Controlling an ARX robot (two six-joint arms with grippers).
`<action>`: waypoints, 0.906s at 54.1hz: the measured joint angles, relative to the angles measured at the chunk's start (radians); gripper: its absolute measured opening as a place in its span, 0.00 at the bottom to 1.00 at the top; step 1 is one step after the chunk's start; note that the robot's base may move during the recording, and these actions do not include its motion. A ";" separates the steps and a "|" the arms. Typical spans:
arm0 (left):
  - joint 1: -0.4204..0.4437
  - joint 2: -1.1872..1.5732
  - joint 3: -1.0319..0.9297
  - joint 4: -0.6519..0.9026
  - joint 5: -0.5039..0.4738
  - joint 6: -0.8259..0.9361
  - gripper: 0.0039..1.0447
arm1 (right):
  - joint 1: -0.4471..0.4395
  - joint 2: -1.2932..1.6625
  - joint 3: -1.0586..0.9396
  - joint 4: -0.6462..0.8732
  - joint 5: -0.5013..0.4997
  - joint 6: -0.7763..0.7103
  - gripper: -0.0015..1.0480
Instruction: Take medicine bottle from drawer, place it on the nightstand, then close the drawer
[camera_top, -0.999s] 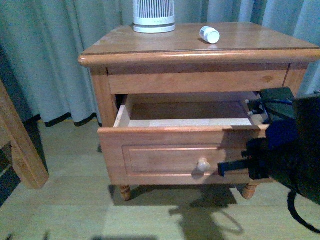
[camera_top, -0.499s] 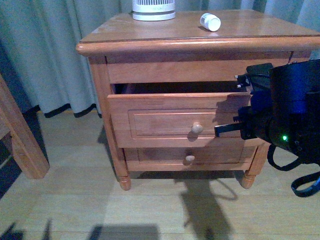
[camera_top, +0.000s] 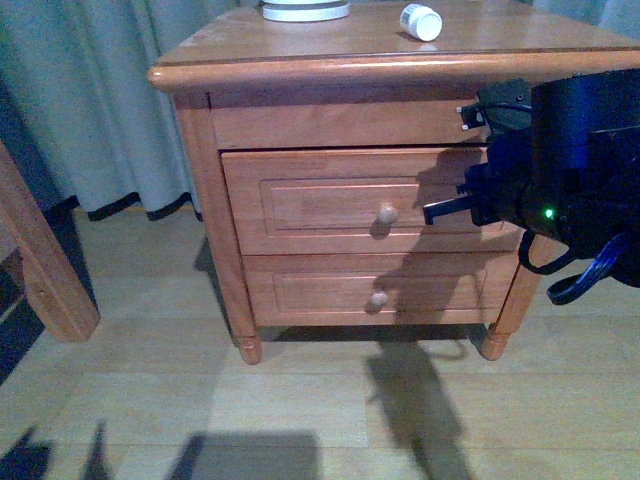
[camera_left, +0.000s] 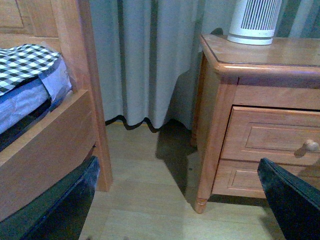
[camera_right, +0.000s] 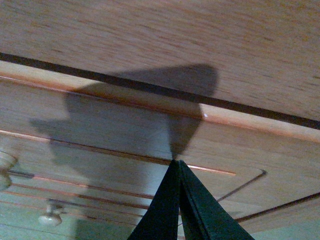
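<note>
Drawer (camera_top: 360, 200) now flush shut, right fingers (camera_top: 436, 211) against its front.

Orange-brown glossy wood on nightstand (camera_top: 300, 70), darker line along top edge. Same orange-brown on drawer (camera_top: 350, 200) front, recessed panel outlined in brighter orange; pale wooden knob (camera_top: 387, 213). White medicine bottle (camera_top: 420, 21) with white cap. White ribbed cylinder (camera_left: 252, 22), dark slits between ribs. Grey-green curtain (camera_left: 145, 60) with black hem. Pale yellowish wood-grain floor (camera_top: 300, 400), crossed by dark shadows. Black right gripper (camera_top: 445, 210), blue patch and green light on arm behind. Black left gripper (camera_left: 182, 200) fingers (camera_left: 292, 200). Black-and-white check cloth (camera_left: 22, 62) over blue bedding (camera_left: 25, 102); orange-brown bed frame (camera_left: 75, 75).
</note>
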 joint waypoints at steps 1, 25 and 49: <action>0.000 0.000 0.000 0.000 0.000 0.000 0.94 | -0.003 0.000 0.002 -0.005 -0.001 0.000 0.03; 0.000 0.000 0.000 0.000 0.000 0.000 0.94 | -0.021 -0.095 -0.150 -0.023 -0.050 0.179 0.03; 0.000 0.000 0.000 0.000 0.000 0.000 0.94 | -0.026 -0.737 -0.364 -0.271 -0.113 0.364 0.08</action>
